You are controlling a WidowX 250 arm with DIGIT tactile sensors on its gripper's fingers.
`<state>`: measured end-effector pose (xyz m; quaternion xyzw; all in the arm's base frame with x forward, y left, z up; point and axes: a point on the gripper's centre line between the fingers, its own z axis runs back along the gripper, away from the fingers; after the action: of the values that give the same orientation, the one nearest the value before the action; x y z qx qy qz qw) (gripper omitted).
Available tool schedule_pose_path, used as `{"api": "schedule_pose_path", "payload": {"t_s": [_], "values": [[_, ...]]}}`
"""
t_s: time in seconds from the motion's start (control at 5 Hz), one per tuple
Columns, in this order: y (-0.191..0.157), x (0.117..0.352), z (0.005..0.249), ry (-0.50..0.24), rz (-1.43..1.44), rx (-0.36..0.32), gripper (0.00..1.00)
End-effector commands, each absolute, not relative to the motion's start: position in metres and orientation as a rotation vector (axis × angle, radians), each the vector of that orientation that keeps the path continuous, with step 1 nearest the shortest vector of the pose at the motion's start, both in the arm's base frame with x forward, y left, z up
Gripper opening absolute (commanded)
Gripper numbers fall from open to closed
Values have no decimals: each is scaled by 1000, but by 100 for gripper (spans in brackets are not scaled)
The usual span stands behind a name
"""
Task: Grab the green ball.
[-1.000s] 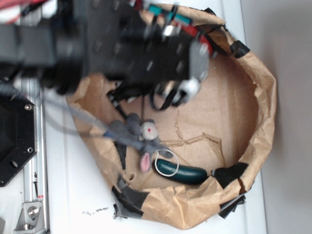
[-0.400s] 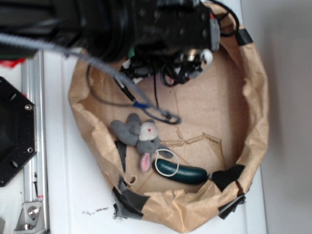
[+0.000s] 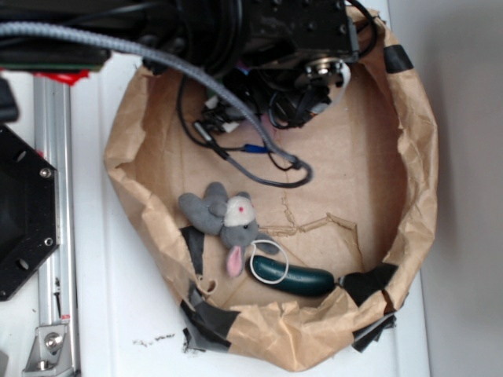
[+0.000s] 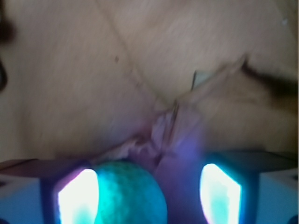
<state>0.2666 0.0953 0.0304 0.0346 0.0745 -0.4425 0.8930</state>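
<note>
Small mint-green ribbed ball (image 4: 127, 193) sits between the gripper's (image 4: 148, 196) 2 glowing fingers (image 4: 77, 196), against the left one | jaws spread wide, unclosed | crumpled brown paper basin (image 3: 409, 181) beneath.

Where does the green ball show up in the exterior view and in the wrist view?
Exterior: not visible; the arm covers the top of the paper-lined basket.
Wrist: the green ball sits at bottom centre-left, against the left glowing pad, with a gap to the right one.
Shared landmark: the creased brown paper floor, seen in both views.
</note>
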Motion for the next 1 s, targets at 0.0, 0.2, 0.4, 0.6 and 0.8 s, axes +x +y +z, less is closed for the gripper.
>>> {"api": "schedule_pose_path", "payload": {"t_s": [0.0, 0.2, 0.4, 0.6, 0.8], "values": [[80, 273, 54, 86, -893, 123, 0], [58, 284, 87, 36, -872, 117, 0], [43, 296, 121, -54, -798, 82, 0], [33, 302, 149, -90, -674, 68, 0], [26, 301, 154, -42, -685, 60, 0]]}}
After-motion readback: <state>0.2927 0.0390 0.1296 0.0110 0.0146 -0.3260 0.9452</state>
